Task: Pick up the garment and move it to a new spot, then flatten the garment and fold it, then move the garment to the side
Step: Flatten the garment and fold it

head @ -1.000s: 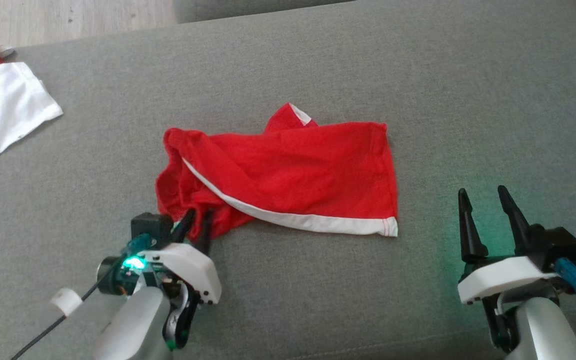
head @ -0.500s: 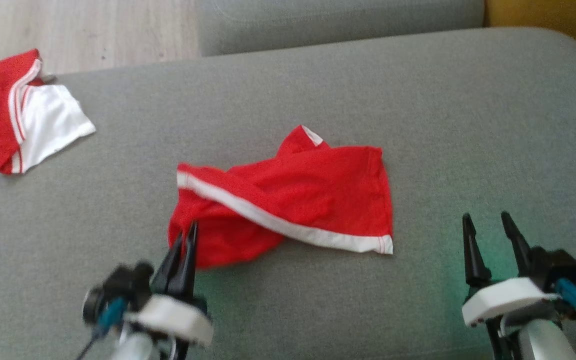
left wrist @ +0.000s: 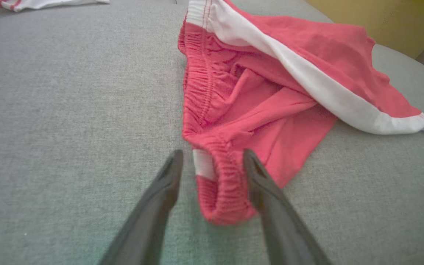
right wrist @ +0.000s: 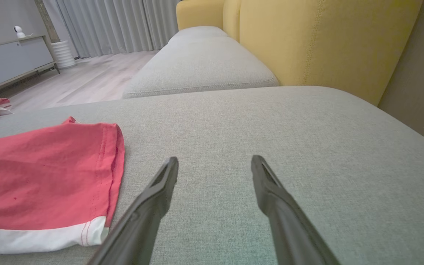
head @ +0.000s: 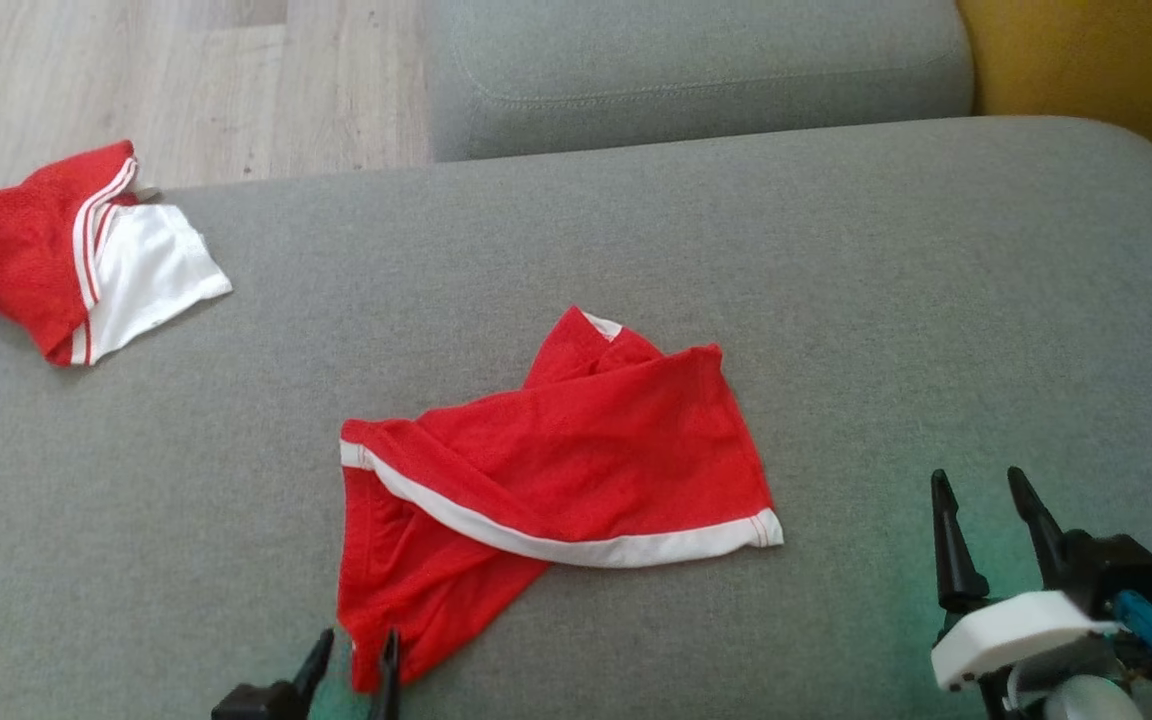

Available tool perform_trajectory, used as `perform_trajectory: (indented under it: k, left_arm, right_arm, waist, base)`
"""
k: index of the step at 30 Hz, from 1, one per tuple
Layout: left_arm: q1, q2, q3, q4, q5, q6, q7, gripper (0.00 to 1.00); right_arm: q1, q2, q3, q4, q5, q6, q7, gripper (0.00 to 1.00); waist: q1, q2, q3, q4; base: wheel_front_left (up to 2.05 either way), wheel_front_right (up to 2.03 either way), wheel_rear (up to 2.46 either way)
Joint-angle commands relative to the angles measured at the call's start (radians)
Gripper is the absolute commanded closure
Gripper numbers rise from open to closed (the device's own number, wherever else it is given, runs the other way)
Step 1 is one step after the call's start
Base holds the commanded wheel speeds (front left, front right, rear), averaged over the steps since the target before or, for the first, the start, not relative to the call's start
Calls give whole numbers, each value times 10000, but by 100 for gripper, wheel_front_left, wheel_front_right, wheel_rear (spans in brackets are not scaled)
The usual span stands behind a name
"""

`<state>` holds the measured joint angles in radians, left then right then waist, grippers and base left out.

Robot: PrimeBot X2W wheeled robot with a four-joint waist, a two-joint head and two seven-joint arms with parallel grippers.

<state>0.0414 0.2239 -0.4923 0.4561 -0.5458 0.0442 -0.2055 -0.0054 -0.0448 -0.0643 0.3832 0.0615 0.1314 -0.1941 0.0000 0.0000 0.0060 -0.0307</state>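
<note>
Sofa (head: 836, 300): grey cushion, carries everything.
Garment (head: 576, 460): red shorts, white band, rumpled, mid-cushion.
Left hand (head: 358, 645): fingers apart, waistband corner between them, not clamped; its body is cut off by the head view's bottom edge.
Right hand (head: 978, 475): spread wide over bare cushion, right of garment, apart from it.
Second garment (head: 86, 250): red-white, far left edge.
</note>
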Motion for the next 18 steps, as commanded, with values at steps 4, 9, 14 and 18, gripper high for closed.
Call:
perform_trajectory:
  k: [4,9,14,18]
  left_arm:
    - [-735,-32,535,-31,-102,6,-335,0]
    - [-840,-52,862,-323,-70,75,-492,0]
    - [-697,-204,1201,-956,-28,309,-544,0]
    - [-493,-289,1397,-1206,0,511,-554,0]
  right_arm:
    - [-141,-55,290,-528,-9,-7,22,0]
    - [11,-54,282,-686,73,-7,0,0]
    - [240,-54,489,-929,190,-7,-109,0]
    - [408,-54,825,-1100,322,-7,-197,0]
  waist:
    - [0,0,-145,51]
    - [0,0,-384,146]
    - [0,0,-613,202]
    - [0,0,-747,211]
  base:
    - [0,0,0]
    - [0,0,0]
    - [0,0,0]
    - [0,0,0]
